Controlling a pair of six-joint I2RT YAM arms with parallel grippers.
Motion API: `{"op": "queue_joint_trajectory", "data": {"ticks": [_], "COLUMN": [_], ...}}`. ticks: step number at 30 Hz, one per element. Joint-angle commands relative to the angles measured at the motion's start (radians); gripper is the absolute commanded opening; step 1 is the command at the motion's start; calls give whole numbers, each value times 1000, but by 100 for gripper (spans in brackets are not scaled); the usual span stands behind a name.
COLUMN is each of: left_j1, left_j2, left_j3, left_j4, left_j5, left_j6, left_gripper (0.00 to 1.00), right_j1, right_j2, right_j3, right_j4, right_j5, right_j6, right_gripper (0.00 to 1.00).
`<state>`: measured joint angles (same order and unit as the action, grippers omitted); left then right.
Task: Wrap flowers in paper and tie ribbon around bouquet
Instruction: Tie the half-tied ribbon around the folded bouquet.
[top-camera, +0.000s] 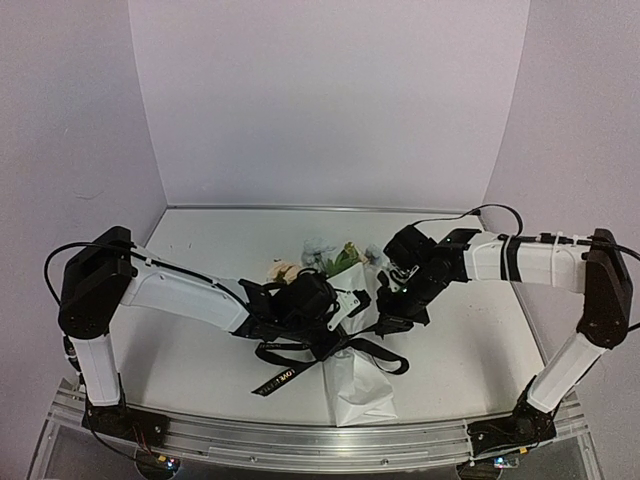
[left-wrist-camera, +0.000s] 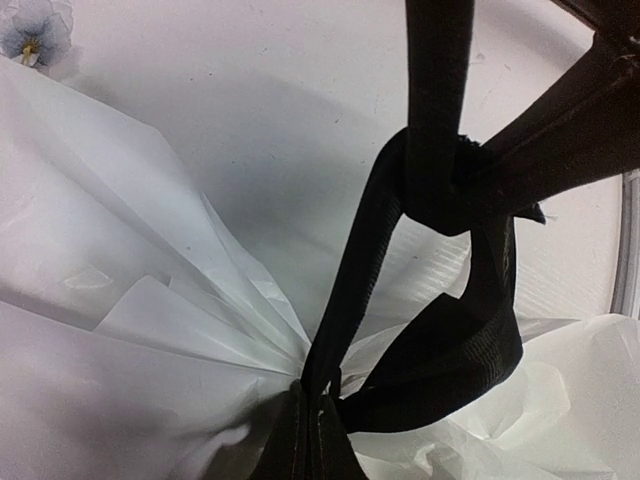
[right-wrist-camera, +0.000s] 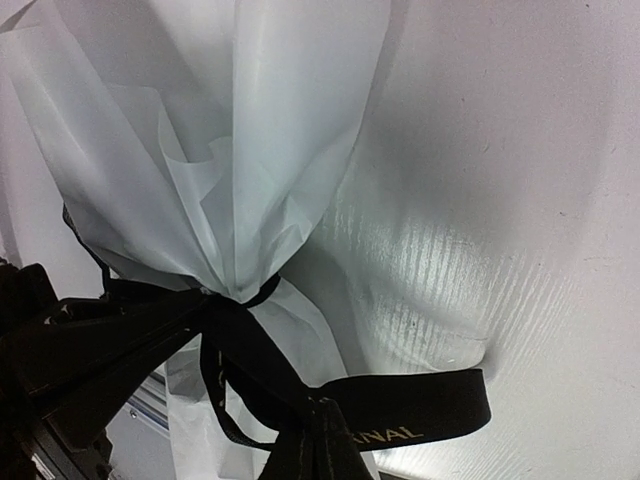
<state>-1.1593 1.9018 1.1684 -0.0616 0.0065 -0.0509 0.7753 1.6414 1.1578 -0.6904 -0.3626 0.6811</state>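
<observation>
Two pinches on ribbon (top-camera: 285, 375): left gripper (left-wrist-camera: 308, 435) and right gripper (right-wrist-camera: 315, 440) each clamp a strand. Knot (left-wrist-camera: 440, 190) sits between them, crosswise to bouquet (top-camera: 360, 392).

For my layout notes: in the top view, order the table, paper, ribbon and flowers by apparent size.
Largest to smallest:
1. table, clearly.
2. paper, judging only its visible part.
3. ribbon and flowers look about alike and are both partly hidden, so I won't rank them.

On table (top-camera: 200, 372): bouquet (top-camera: 362, 392), ribbon (top-camera: 283, 379) around it.
</observation>
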Motion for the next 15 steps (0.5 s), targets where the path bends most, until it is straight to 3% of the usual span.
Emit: {"op": "queue_joint_trajectory", "data": {"ticks": [1, 6, 10, 15], "left_j1": [9, 9, 10, 11], "left_j2": [-25, -28, -37, -45], "left_j3": [-51, -53, -48, -35], "left_j4": [-164, -160, -145, -139], "left_j5": [-30, -25, -32, -28], "left_j6": [11, 13, 5, 7], "left_gripper": [0, 1, 14, 13], "right_j1": [-50, -56, -53, -49], "right_j2": [-78, -79, -61, -66], "right_j3": [-28, -35, -21, -35], "right_j4": [-67, -67, -64, -65], "right_j5": [91, 67, 26, 39], "right_j6": [-7, -4, 9, -2], "right_gripper": [0, 0, 0, 0]}}
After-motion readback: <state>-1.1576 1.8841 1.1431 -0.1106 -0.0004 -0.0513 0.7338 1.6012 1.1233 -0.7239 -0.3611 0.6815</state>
